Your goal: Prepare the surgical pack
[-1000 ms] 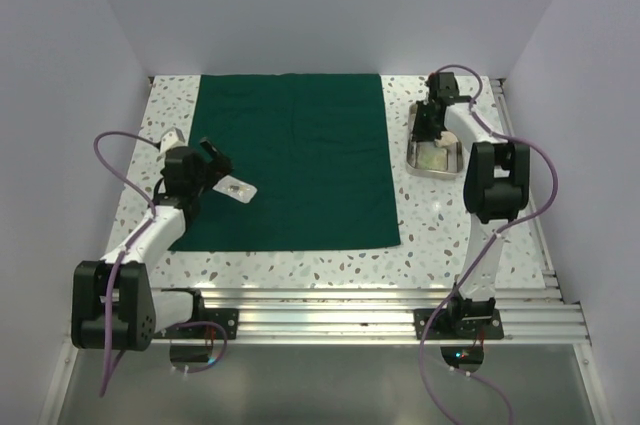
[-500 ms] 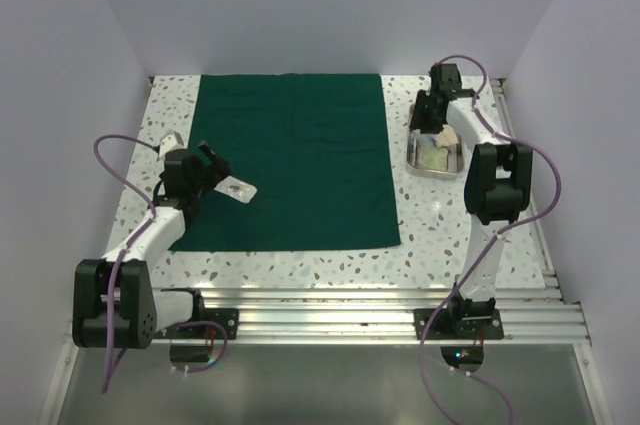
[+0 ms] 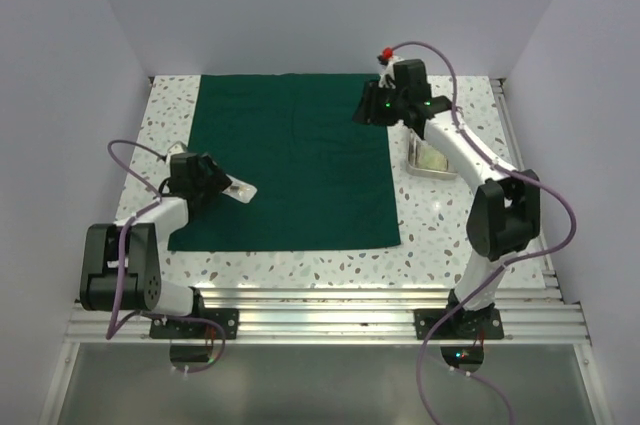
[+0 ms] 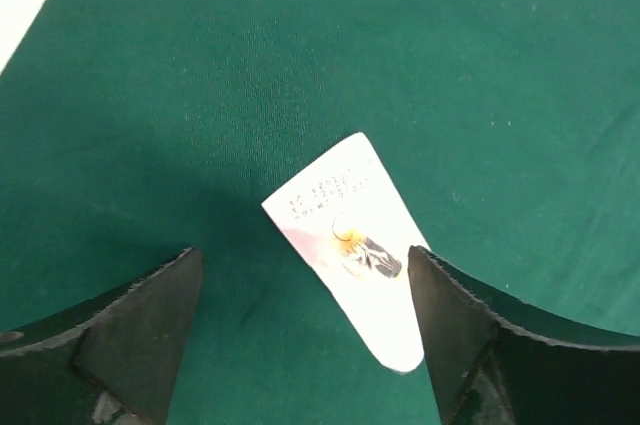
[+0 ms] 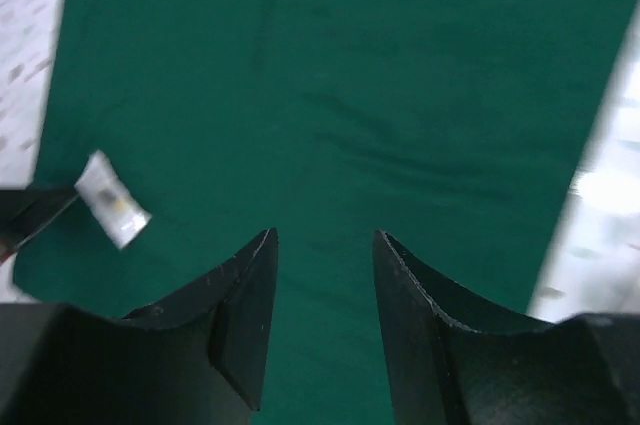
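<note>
The dark green cloth (image 3: 300, 145) lies flat on the table. A small gauze pouch (image 3: 239, 189) lies on its left part. In the left wrist view the pouch (image 4: 350, 240) lies on the cloth (image 4: 480, 65) between the fingers of my open left gripper (image 4: 305, 260), close to the right finger. My left gripper (image 3: 216, 184) is just left of the pouch. My right gripper (image 3: 372, 108) hovers over the cloth's far right edge, open and empty (image 5: 325, 237). The steel tray (image 3: 430, 158) sits right of the cloth, partly hidden by the right arm. No instruments show.
The speckled table (image 3: 450, 225) has white walls at the back and sides. The cloth (image 5: 380, 65) fills the right wrist view, with the pouch (image 5: 113, 201) and a left finger (image 5: 30, 210) at its left. A metal rail (image 3: 330, 310) runs along the near edge.
My right arm has swung left from over the steel tray to above the cloth's far right edge. My left arm has changed posture while its gripper stays by the pouch, which has not moved.
</note>
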You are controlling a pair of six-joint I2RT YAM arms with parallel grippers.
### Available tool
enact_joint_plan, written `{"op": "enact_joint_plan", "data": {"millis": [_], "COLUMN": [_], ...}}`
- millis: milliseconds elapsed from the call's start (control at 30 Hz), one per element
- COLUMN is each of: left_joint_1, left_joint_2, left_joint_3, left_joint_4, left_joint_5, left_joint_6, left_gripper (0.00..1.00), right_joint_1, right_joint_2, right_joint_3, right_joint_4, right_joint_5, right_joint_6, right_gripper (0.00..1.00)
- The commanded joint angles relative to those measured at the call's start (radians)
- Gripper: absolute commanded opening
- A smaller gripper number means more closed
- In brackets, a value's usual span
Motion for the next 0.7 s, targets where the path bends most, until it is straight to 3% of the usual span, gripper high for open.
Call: {"op": "enact_joint_plan", "data": {"millis": [0,333,667], "left_joint_1": [0.010,0.010,0.010], "left_joint_2": [0.020,0.081,0.141], "left_joint_3": [0.039,0.040,0.051], "left_joint_4": [0.056,0.122,0.167], "left_joint_5": [0.044,0.109,0.155], "left_joint_6": [-0.007,-0.007,0.017], "left_gripper": [0.84,0.47,0.15], "right_joint_1": [0.086,0.290,0.380], "right_joint_2": [0.057,0.335,0.547], "right_joint_3": [-0.027,0.117,0.263], "right_joint_4": [0.104,0.241,0.294], "right_joint_5": [-0.158,-0.293,-0.350], "right_joint_6": [0.039,0.132,0.224], "right_gripper": [0.47,0.50,0.68]}}
